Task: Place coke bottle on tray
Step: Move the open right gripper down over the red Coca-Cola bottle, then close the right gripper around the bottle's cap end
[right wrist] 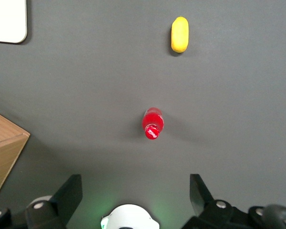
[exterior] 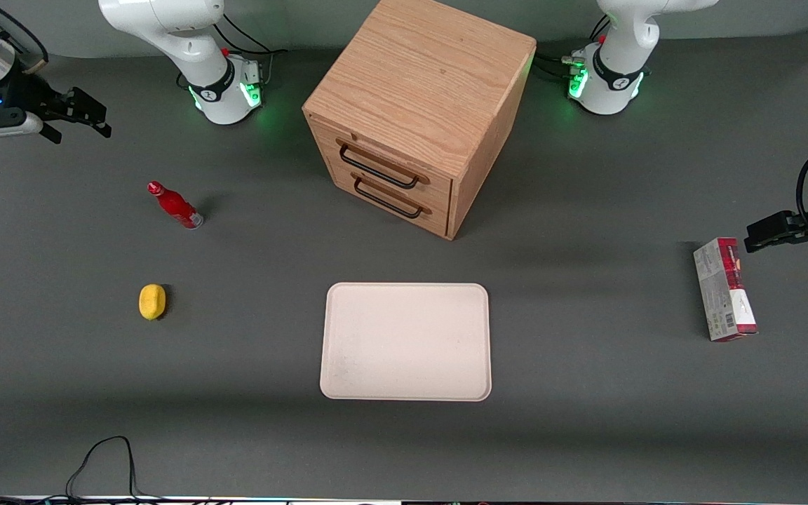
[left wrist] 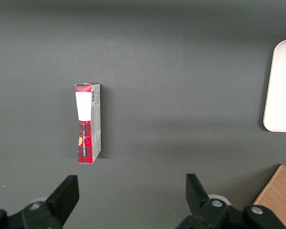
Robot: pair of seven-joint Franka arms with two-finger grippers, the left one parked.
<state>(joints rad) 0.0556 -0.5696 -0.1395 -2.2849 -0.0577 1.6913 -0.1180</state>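
Coke bottle [exterior: 174, 205] upright near desk's [exterior: 586, 435] working-arm edge; likely light, slick, tippy. Grip mid-body. Claw [right wrist: 136, 195] wide open, empty, hanging above it.

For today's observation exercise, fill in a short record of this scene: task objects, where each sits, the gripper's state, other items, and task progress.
coke bottle: upright on the table, toward the working arm's end, farther from the front camera than the yellow object
tray: flat on the table, in front of the wooden drawer cabinet, nothing on it
gripper: open, raised above the table, holding nothing
carton: toward the parked arm's end
progress: bottle not yet grasped
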